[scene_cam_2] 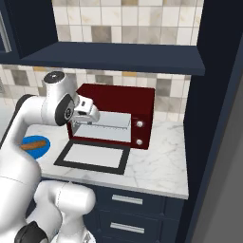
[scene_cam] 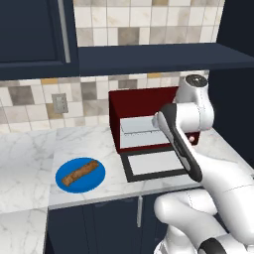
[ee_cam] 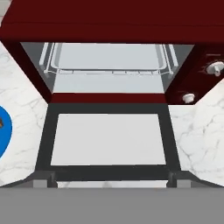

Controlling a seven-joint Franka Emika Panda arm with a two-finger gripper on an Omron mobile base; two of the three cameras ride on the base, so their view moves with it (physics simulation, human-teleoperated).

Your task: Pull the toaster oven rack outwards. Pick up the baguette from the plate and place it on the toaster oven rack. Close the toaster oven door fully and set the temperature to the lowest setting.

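Hand view: my wide-open gripper (ee_cam: 112, 186) faces the toaster oven (scene_cam_2: 124, 97) over its lowered toaster oven door (ee_cam: 107, 139); I judge the toaster oven rack (ee_cam: 107, 71), inside the cavity, awaits pulling next.

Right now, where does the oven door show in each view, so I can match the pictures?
Left base view: door lies flat, right of centre, partly behind the arm.
Right base view: door lies flat, left of centre.
Hand view: door fills the middle, below the cavity.
Shared landmark: the blue plate, beside the door on the counter.
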